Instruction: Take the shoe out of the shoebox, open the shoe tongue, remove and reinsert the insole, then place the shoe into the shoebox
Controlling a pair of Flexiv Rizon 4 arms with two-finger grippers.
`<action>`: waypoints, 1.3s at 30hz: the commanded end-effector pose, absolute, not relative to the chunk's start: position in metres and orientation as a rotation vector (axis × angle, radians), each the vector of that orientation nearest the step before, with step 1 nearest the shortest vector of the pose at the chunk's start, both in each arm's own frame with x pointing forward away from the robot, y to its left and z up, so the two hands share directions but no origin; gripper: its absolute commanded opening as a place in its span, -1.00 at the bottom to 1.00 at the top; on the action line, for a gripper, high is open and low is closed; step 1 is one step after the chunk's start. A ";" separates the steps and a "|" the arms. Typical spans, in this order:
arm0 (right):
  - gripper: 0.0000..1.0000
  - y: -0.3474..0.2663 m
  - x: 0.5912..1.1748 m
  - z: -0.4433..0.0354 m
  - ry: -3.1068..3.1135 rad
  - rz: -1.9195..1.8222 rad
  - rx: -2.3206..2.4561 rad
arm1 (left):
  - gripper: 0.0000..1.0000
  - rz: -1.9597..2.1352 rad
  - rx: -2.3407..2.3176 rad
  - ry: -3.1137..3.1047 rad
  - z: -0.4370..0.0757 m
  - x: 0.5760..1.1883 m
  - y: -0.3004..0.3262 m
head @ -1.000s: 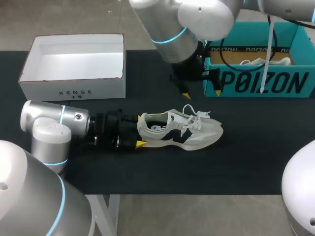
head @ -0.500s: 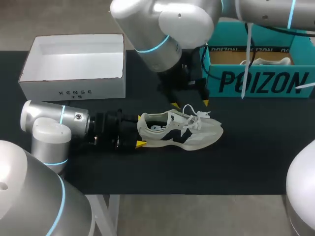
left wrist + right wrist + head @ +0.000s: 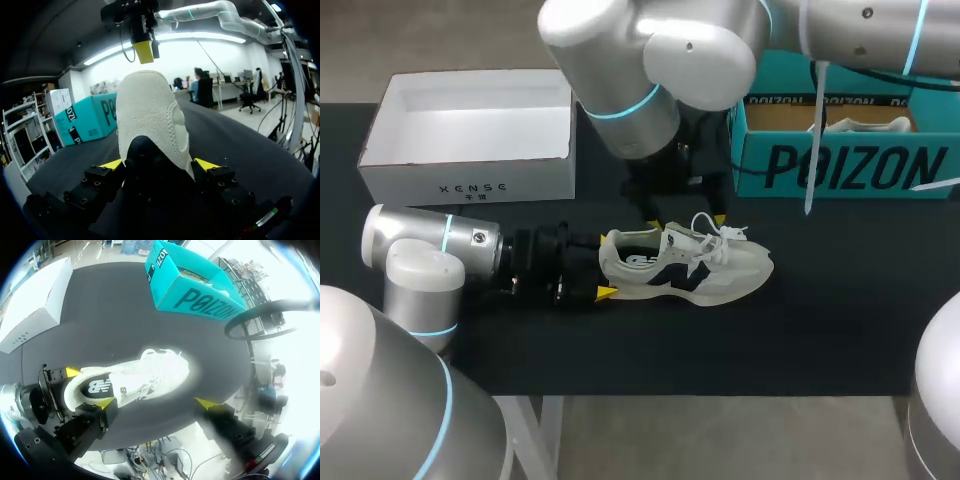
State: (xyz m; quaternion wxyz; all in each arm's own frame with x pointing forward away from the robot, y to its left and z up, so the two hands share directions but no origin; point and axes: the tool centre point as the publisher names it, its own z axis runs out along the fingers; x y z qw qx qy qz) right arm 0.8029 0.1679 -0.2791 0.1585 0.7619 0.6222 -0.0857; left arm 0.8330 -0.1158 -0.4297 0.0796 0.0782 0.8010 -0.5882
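Note:
A cream sneaker [image 3: 705, 270] with a dark side logo stands on its sole on the black table [image 3: 820, 320], toe to the right. My left gripper [image 3: 604, 266] lies flat at the shoe's heel and is shut on it. In the left wrist view the heel [image 3: 150, 115] fills the gap, touching both yellow fingertips [image 3: 111, 164]. My right gripper [image 3: 687, 221] hangs open just above the tongue and laces. In its own view the shoe [image 3: 135, 377] lies below and ahead of the spread fingers of the right gripper [image 3: 154, 403]. The teal shoebox [image 3: 840, 165] stands at the back right.
An open white box [image 3: 470, 130] sits at the back left, close behind my left arm. A second pale shoe [image 3: 865, 125] rests inside the teal shoebox. My right arm's bulk hangs over the table's middle back, between the two boxes.
My right gripper has swung left and come down from beside the teal shoebox to just above the shoe's laces. The left gripper and shoe have not moved.

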 end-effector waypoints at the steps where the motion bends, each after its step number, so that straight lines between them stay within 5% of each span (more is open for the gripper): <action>1: 1.00 0.178 0.801 -0.285 1.789 -0.246 2.160 | -1.00 -1.758 0.233 2.393 -0.432 0.833 -0.116; 36: 1.00 0.167 0.829 -0.348 1.666 -0.221 2.156 | -1.00 -1.758 0.233 2.393 -0.432 0.833 -0.116; 38: -0.02 0.165 0.830 -0.347 1.661 -0.218 2.165 | -1.00 -1.758 0.233 2.393 -0.432 0.833 -0.116; 39: -0.19 0.164 0.831 -0.346 1.659 -0.216 2.175 | -1.00 -1.758 0.233 2.393 -0.432 0.833 -0.116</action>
